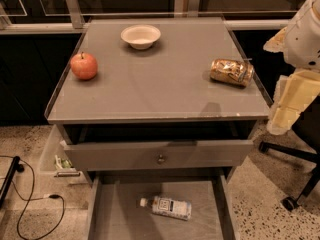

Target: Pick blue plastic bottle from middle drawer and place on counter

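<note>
The blue plastic bottle lies on its side on the floor of the open middle drawer, white cap pointing left. The counter is the grey glassy top above it. My arm hangs at the right edge of the view, with the gripper beside the counter's right side, level with its front corner. It is well above and to the right of the bottle and holds nothing that I can see.
On the counter stand a red apple at the left, a white bowl at the back and a golden-brown can at the right. A grey drawer front with a round knob juts out above the middle drawer. An office chair base stands at the right, and cables lie on the floor at the left.
</note>
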